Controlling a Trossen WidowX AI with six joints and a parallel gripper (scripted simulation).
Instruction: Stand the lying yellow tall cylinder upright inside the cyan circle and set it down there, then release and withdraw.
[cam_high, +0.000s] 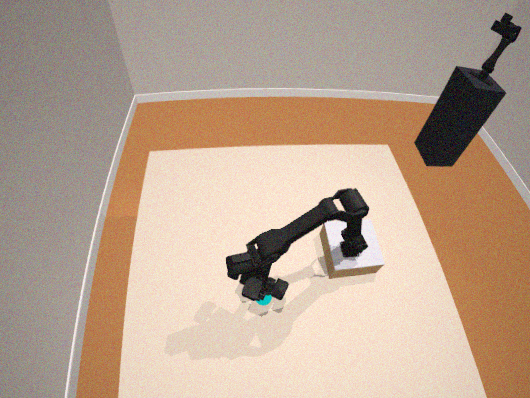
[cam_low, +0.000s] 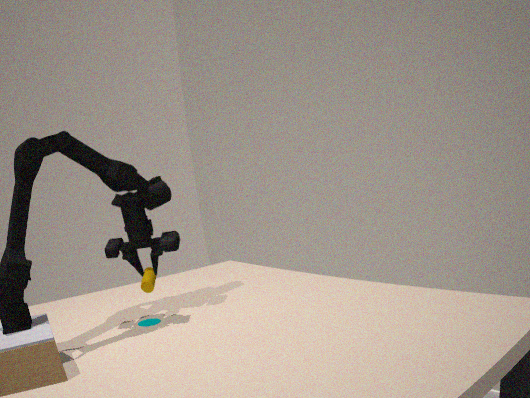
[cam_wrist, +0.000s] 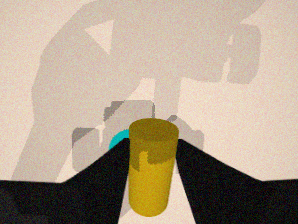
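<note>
Right now your gripper (cam_low: 146, 270) is clamped on the yellow tall cylinder (cam_low: 148, 280), which hangs in the air above the tabletop (cam_low: 325, 330), not touching it. In the exterior view you can see the fingers pinching the cylinder near its upper end, so most of its length drops below the fingertips; that hold makes sense, since it leaves the bottom face free to meet the surface first. The cylinder is close to vertical but leans slightly, its lower end swung toward seven o'clock in that view. The cyan circle (cam_low: 149, 322) lies on the tabletop below, well apart from the cylinder's bottom end. From the wrist camera, the cylinder (cam_wrist: 152, 165) fills the middle between the two dark fingers, and only a sliver of the circle (cam_wrist: 119, 140) peeks out at about nine o'clock from its top rim, so you are nearly over the target but perhaps a touch off centre. The top view shows the arm (cam_high: 295, 230) reaching from its base block (cam_high: 370, 262) toward eight o'clock, with a patch of cyan (cam_high: 264, 300) under the wrist. Judging by this, your carry is almost done; lowering, squaring the lean, letting go and backing away are not yet done
</note>
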